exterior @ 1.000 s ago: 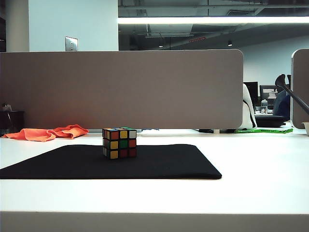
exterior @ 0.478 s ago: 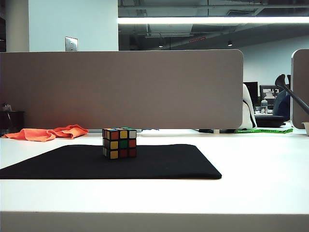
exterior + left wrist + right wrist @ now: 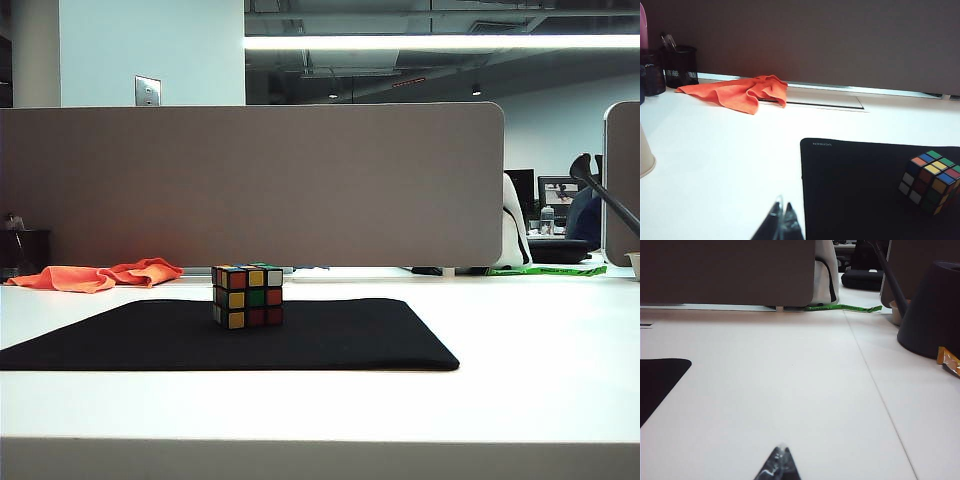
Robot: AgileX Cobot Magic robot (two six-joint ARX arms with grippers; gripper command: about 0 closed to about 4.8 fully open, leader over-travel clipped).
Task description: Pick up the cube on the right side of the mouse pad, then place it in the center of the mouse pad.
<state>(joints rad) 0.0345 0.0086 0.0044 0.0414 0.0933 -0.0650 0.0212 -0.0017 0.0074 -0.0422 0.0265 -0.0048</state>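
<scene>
The cube (image 3: 247, 295), black-edged with coloured stickers, stands upright on the black mouse pad (image 3: 350, 340), near the pad's middle in the exterior view. In the left wrist view the cube (image 3: 931, 181) sits on the mouse pad (image 3: 855, 190), well away from my left gripper (image 3: 781, 206). That gripper hovers over the white table beside the pad's edge, shut and holding nothing. My right gripper (image 3: 781, 448) is shut and empty over bare table. Only a corner of the mouse pad (image 3: 657, 377) shows in the right wrist view, and the cube is out of it. Neither arm appears in the exterior view.
An orange cloth (image 3: 100, 275) lies behind the pad by the grey partition (image 3: 250, 185). A mesh pen holder (image 3: 679, 65) and a pale cup (image 3: 645, 155) stand near the left arm. A dark watering can (image 3: 932, 310) and an orange wrapper (image 3: 950, 360) sit near the right arm.
</scene>
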